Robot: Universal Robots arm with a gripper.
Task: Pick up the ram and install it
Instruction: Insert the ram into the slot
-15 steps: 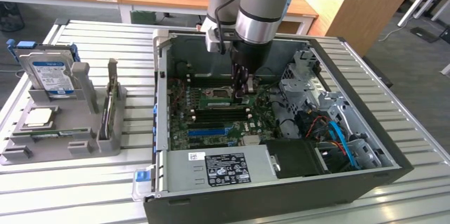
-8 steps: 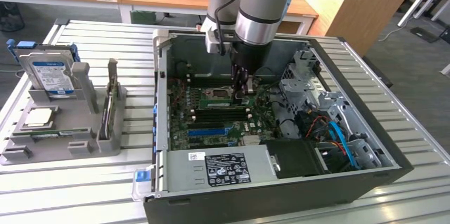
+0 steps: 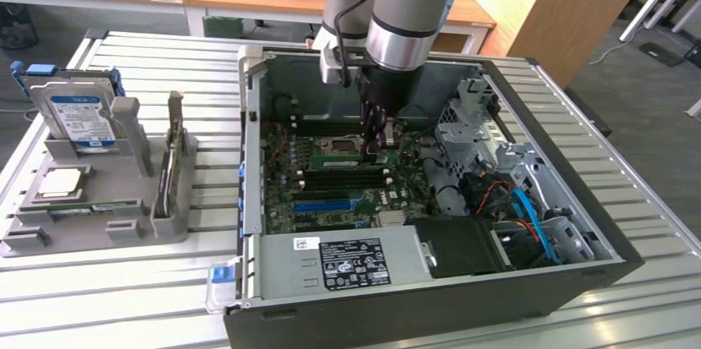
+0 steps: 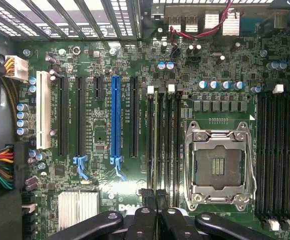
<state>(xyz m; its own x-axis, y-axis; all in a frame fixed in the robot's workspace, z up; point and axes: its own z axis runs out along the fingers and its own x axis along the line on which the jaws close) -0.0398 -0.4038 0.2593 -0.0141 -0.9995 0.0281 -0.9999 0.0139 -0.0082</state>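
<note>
Gripper (image 4: 156, 201) inside the open black computer case (image 3: 249, 160), fingers (image 4: 145, 220) clenched on the long, narrow green circuit-board stick, the ram (image 4: 156, 145), seen edge-on; ram running straight out from between the fingertips, lying along one of the black memory slots (image 4: 169, 140) of the green motherboard (image 4: 99, 150); not yet seated, still held above the slot mouth.

Step in hand, as judged: lining up and lowering the ram to the slot. To do well: keep the stick square to the slot along its whole length; match the notch before loading; lower evenly so both ends drop together; check that the white latch tabs (image 4: 151, 90) beyond the far end of the stick stand clear; avoid any twist, since the thin board would likely flex or bind.

Edges and room: further empty slots just beside the fingers on one side; silver-framed square CPU socket (image 4: 220, 165) near beyond them; blue expansion slot (image 4: 116, 120) near on the other side; grey metal drive cage (image 3: 465, 123) and case walls well apart from the gripper (image 3: 378, 142); open room straight above for lifting out.
</note>
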